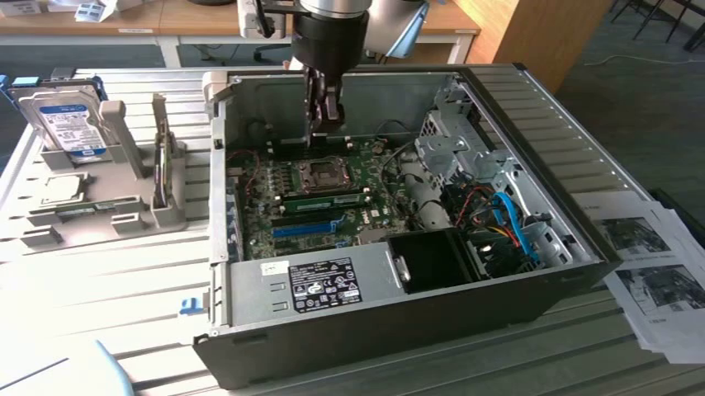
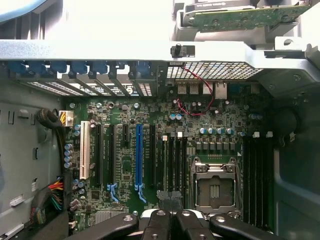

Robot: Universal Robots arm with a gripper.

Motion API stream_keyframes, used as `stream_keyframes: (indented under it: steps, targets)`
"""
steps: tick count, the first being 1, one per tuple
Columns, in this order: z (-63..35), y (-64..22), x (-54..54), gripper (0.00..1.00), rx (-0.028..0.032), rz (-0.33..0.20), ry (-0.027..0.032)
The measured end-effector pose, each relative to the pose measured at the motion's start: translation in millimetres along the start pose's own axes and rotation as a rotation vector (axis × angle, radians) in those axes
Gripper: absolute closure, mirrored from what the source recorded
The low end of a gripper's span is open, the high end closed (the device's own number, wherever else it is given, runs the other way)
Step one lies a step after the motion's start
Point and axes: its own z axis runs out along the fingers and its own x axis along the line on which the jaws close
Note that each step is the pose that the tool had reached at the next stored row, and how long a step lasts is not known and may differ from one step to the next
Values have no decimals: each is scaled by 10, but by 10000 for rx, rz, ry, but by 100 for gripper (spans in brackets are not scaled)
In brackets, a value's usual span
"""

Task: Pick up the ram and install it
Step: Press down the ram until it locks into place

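Your tool [image 1: 326, 124] hangs inside the open computer case [image 1: 573, 247], above the motherboard [image 1: 330, 198], with its fingers drawn together; whether anything sits between the tips you cannot tell from either view. In the exterior view the tips are just over the board's far edge, near the bare CPU socket [image 1: 327, 172]. The wrist view has the dark finger links [image 2: 175, 222] at the frame's edge, over the board between the blue expansion slot [image 2: 138, 155] and the CPU socket [image 2: 214, 185].

A green ram stick [image 1: 327, 198] already lies seated in the memory slots just in front of the socket in the exterior view. The wrist view also catches a green circuit board [image 2: 250, 17] outside the case beyond its rear wall; you cannot tell what it is.

On the table [image 1: 111, 280], to the exterior view's left of the case, a grey parts stand [image 1: 99, 206] holds a hard drive [image 1: 68, 124] upright. Printed sheets [image 1: 650, 272] lie at the exterior view's right.
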Motion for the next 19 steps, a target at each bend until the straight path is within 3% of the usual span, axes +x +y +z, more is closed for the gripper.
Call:
stream_keyframes:
  steps: [4,19]
  targets:
    - [-2,-30,0,91,-1,-5,1]
    - [-14,-319,-5,91,0,-95,-33]
